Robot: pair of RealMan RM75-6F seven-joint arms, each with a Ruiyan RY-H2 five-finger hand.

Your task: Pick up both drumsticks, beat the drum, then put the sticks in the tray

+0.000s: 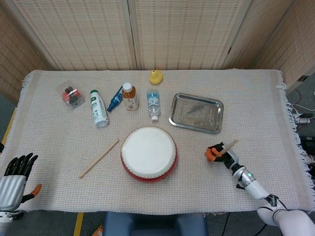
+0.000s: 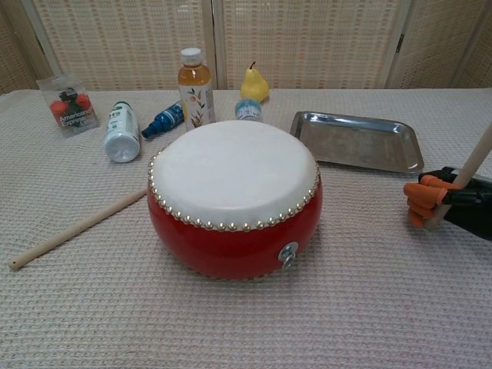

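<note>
Gripping one pale wooden drumstick [image 2: 467, 172], your right hand [image 1: 219, 151] sits right of the red, white-skinned drum [image 1: 148, 153]. Your left hand [image 1: 16, 172] is spread, empty, at the table's near-left corner. Take the other wooden drumstick [image 1: 99, 158], lying left of the drum, near its butt; it looks light, stiff, and liable to roll.

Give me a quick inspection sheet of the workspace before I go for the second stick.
Surface: table under a woven cloth.
Job's things: drum centre front; one drumstick flat on the cloth left of it; other drumstick tilted up in the right hand; tray empty.
Clutter: four bottles, a yellow pear, a clear packet along the back.
Hands: right hand grips its stick; left hand open at the near-left edge.
Cables: some on the floor at right.
Surroundings: wicker screens behind.
</note>
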